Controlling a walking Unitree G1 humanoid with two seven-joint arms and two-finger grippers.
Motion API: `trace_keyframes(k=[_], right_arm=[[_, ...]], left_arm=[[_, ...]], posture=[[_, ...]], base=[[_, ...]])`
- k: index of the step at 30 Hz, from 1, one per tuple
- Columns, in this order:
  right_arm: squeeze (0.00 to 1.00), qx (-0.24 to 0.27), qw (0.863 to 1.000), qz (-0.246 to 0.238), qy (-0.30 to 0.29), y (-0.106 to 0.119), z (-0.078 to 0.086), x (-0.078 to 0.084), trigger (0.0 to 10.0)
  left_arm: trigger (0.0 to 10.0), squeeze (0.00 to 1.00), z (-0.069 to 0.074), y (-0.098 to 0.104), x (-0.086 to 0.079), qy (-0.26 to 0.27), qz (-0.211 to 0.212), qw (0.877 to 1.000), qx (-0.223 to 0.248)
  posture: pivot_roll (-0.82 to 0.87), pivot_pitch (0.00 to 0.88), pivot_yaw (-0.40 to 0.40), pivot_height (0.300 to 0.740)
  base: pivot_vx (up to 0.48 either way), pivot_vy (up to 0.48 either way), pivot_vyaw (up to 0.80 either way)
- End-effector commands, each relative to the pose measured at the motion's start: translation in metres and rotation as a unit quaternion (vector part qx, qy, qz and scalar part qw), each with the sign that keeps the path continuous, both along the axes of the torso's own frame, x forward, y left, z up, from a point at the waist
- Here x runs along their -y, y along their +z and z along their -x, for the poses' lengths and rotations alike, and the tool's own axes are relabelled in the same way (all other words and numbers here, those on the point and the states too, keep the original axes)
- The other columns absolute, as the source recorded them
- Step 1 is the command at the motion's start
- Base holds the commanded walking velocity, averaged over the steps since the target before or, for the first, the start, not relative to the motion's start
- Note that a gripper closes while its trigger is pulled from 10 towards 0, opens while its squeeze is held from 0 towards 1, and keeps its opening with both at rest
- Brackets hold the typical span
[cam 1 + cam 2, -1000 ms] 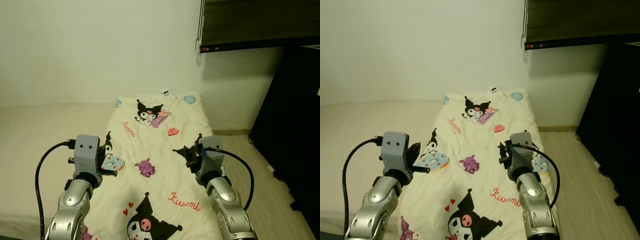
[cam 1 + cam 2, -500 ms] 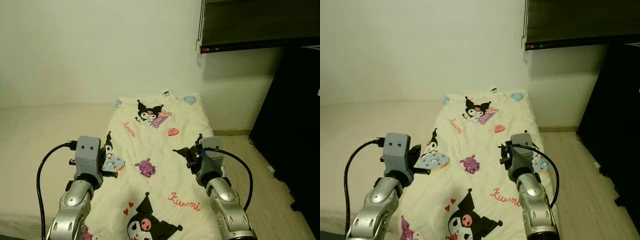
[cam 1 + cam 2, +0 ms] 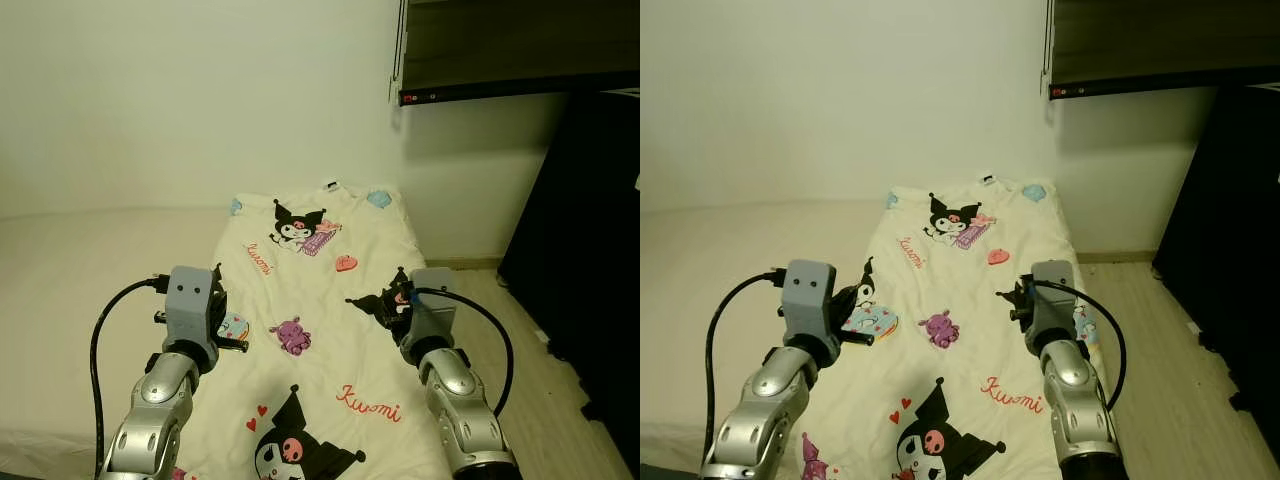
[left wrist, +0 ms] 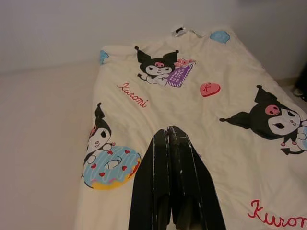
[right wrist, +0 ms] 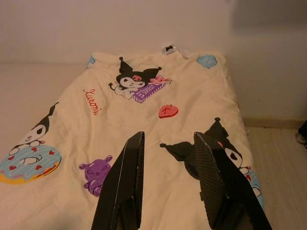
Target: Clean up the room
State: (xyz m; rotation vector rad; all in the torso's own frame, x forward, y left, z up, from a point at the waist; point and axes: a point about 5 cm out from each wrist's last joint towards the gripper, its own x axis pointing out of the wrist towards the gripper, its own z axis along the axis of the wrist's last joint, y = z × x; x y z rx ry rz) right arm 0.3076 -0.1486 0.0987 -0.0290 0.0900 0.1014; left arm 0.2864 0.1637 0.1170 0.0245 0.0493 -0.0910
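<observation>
A cream blanket printed with black cartoon characters, a donut, a purple bear and red "Kuromi" lettering lies spread flat over the right part of a mattress. My left gripper hovers above the blanket's left edge near the donut print, fingers shut with nothing between them. My right gripper is raised over the blanket's right side, open and empty, its fingers pointing toward the head end. Both arms show low in the eye views.
Bare cream mattress extends to the left of the blanket. A white wall runs behind. A dark shelf hangs at upper right, black furniture stands along the right, and a strip of wooden floor lies between it and the bed.
Both arms have shifted slightly to the right over the blanket. The blanket has not moved.
</observation>
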Motion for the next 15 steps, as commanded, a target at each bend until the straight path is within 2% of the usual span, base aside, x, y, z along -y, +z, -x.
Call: trace_keyframes(k=[1,9,15], right_arm=[[0.0,-0.013,1.0,-0.01,0.011,-0.0044,0.0009,-0.007,10.0],[0.0,-0.037,0.999,-0.015,0.013,-0.0104,0.0011,-0.0117,10.0],[0.0,-0.031,0.999,-0.017,0.016,-0.0082,0.0017,-0.0137,10.0]], left_arm=[[10.0,0.0,0.0019,-0.0086,-0.0051,0.019,0.017,0.999,-0.024],[10.0,0.0,0.0042,-0.0067,-0.0046,0.016,0.036,0.999,-0.021],[10.0,0.0,0.0053,-0.0078,-0.0032,0.012,0.038,0.999,-0.028]], posture=[[-0.1,0.02,0.054,0.74],[-0.1,0.032,0.046,0.74],[-0.1,0.035,0.047,0.74]], base=[[0.0,0.0,0.0],[0.0,0.0,0.0],[0.0,0.0,0.0]])
